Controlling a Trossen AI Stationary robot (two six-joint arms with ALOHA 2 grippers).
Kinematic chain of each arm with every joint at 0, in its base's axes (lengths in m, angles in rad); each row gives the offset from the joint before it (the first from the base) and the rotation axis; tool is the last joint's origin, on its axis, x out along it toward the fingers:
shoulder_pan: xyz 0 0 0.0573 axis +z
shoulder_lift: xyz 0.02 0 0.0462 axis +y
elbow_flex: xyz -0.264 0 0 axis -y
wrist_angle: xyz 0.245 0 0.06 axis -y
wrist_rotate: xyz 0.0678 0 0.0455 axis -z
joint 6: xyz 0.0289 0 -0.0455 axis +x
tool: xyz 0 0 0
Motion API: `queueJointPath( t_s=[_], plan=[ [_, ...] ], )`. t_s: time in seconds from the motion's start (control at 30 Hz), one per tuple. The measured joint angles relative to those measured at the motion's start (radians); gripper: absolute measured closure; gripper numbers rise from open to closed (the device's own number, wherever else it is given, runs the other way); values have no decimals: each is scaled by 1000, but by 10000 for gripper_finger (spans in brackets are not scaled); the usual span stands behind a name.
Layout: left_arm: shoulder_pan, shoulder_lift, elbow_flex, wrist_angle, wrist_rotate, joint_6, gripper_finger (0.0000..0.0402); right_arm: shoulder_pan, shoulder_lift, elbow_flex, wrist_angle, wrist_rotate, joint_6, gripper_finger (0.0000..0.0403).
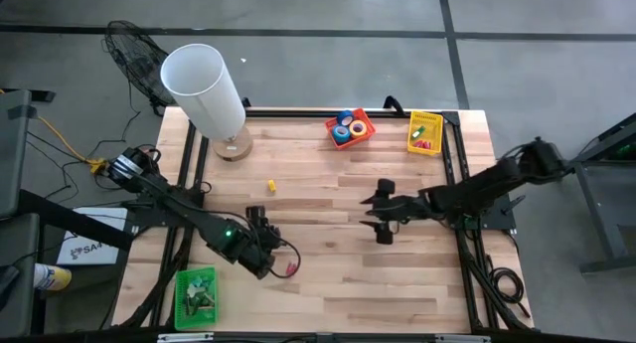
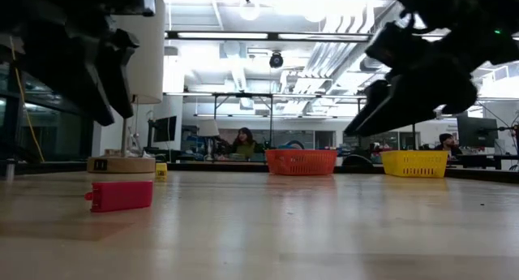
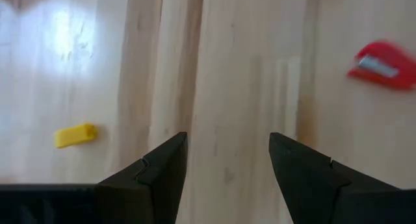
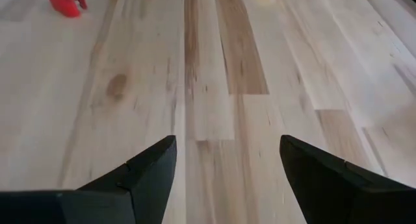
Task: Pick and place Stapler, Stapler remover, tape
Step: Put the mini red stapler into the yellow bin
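Both sets of jaws stand apart and empty: your left gripper (image 1: 260,220) hovers beside the red stapler (image 1: 291,270), your right gripper (image 1: 381,216) moves over mid-table. Tape (image 1: 349,127) sits in the red basket (image 1: 365,115). You're approaching; next, centre over the stapler and descend.

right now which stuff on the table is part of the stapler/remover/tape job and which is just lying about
Job:
- small red stapler on the wood by the open left gripper
- small yellow item, type unclear
- tape rolls in the red basket
- yellow basket
- green basket

Lying about:
- white lamp
- black net
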Motion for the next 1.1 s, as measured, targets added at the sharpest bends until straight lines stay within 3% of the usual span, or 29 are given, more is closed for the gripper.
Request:
queueJointPath(
  t_s=[0.4, 0.67, 1.1],
  plan=[
    [-2, 19, 0, 91, 10, -184, 190, 47, -45, -80, 40, -8, 22, 137],
    [-5, 134, 0, 268, 62, -291, 190, 91, -45, -80, 39, -4, -58, 137],
    [-11, 172, 24, 340, 121, -479, 190, 99, -45, -80, -78, -7, -98, 137]
  ],
)
